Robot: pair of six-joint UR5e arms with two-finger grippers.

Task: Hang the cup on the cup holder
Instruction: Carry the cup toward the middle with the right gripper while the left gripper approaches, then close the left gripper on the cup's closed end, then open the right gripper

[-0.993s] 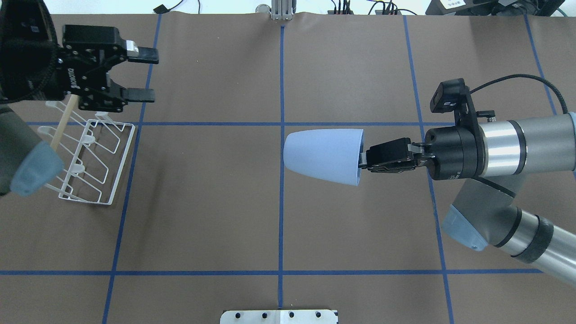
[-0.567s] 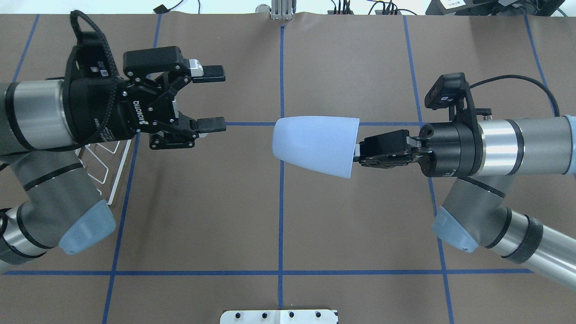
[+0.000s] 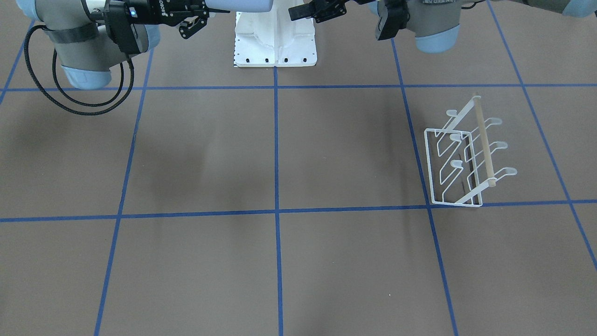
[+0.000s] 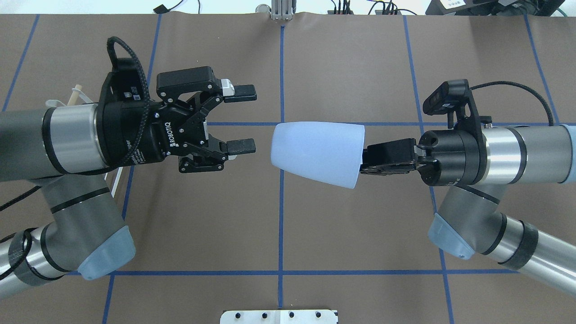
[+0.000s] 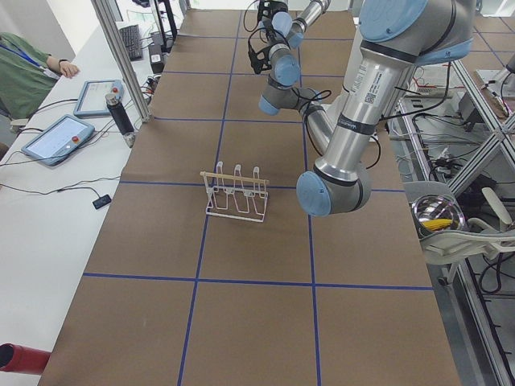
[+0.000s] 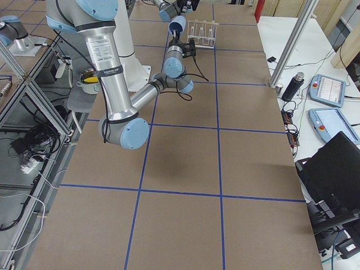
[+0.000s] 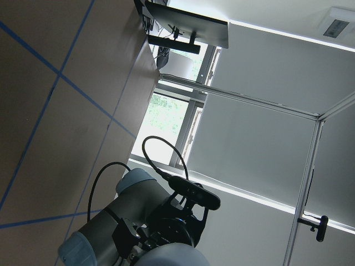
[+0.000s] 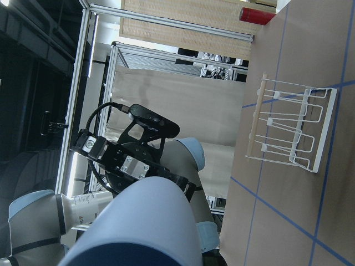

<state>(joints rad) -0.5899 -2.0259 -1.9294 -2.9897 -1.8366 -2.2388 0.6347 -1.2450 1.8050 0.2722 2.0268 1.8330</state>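
The pale blue cup [image 4: 317,153] is held level high above the table, its narrow base pointing to the view's left. My right gripper [image 4: 362,160] is shut on the cup's wide rim. My left gripper [image 4: 243,119] is open and empty; it faces the cup's base with a small gap between them. The white wire cup holder [image 3: 466,158] with its wooden dowel stands upright on the table at my left. In the overhead view it is mostly hidden under my left arm. The right wrist view shows the cup [image 8: 150,221] and the holder [image 8: 288,130] beyond it.
Brown paper with blue tape lines [image 4: 281,225] covers the table. The robot's white base plate [image 4: 279,316] sits at the near edge. Cables and equipment [image 4: 360,8] lie past the far edge. An operator's desk with tablets [image 5: 60,137] runs along one side.
My left arm has swung right from over the cup holder to the table's middle, its open gripper now facing the cup. My right gripper with the cup has shifted slightly left.
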